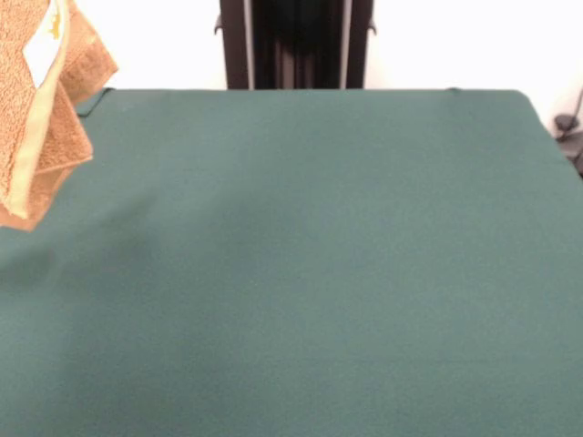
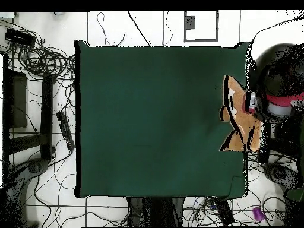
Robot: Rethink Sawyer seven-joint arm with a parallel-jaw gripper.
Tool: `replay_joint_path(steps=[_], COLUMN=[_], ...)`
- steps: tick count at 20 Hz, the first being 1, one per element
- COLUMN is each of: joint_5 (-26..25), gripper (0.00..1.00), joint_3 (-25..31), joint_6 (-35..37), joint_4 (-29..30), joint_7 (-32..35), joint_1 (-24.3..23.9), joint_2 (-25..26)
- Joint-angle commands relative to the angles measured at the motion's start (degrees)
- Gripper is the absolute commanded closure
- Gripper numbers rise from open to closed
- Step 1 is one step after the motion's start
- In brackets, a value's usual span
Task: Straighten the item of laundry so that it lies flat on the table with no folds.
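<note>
The orange-tan towel [image 1: 46, 127] hangs crumpled in the air at the top left of the front view, above the table's corner, with its lighter hem and white care label [image 1: 43, 50] showing. In the overhead view the towel [image 2: 240, 122] is at the right edge of the dark green table [image 2: 154, 119], partly over it. The gripper holds the towel. The table [image 1: 310, 273] has nothing lying on it. The gripper shows only in the overhead view.
The robot's black pedestal [image 1: 296, 44] stands at the table's far side. The robot's arm [image 2: 282, 89] is beside the table's right edge, next to the towel. Cables [image 2: 41, 59] and dark equipment lie on the floor to the left.
</note>
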Motion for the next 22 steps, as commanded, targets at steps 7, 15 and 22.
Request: replay_joint_path(steps=[7, 15, 22], joint_5=[-3.1, -4.4, -4.9], gripper=[1.0, 1.0, 1.0], joint_3=[3.9, 1.7, 0.3], joint_6=[3.7, 2.0, 2.6], joint_4=[-2.7, -3.4, -5.4], joint_7=[-6.8, 0.5, 5.4], joint_1=[3.5, 4.7, 5.6], joint_2=[1.6, 3.0, 4.4])
